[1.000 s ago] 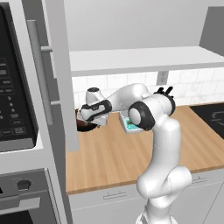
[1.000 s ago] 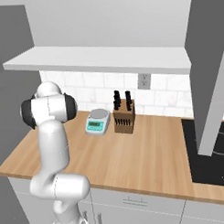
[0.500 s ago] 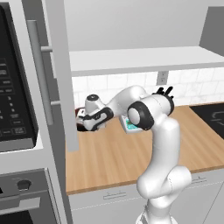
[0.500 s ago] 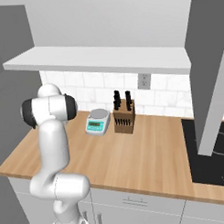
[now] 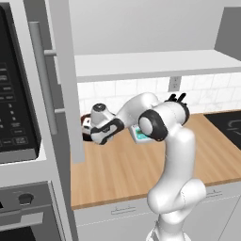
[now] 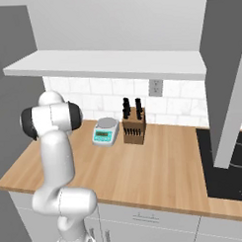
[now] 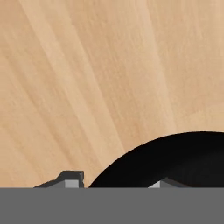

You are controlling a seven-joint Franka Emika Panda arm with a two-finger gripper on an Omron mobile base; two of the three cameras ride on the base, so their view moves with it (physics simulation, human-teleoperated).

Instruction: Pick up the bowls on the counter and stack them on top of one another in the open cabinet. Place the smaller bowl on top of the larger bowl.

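Note:
In the hand view the glossy black bowl (image 7: 175,164) fills the lower right, resting on the wooden counter (image 7: 87,78). My gripper (image 7: 116,183) is open and straddles its rim, one fingertip (image 7: 72,178) outside and the other inside. In the left base view my gripper (image 5: 92,139) reaches left beside the open cabinet door (image 5: 66,80). One bowl, reddish-brown inside and black outside, peeks out just behind the hand. The cabinet's pale shelf floor (image 5: 150,63) is overhead.
A black microwave (image 5: 14,89) is at the left. The kitchen scale (image 6: 105,131) and a knife block (image 6: 133,124) stand at the back of the counter (image 6: 159,166). A dark cooktop (image 6: 228,163) lies at the right.
The hand has moved slightly right and down toward the bowls by the cabinet door. The base and the other things have not moved.

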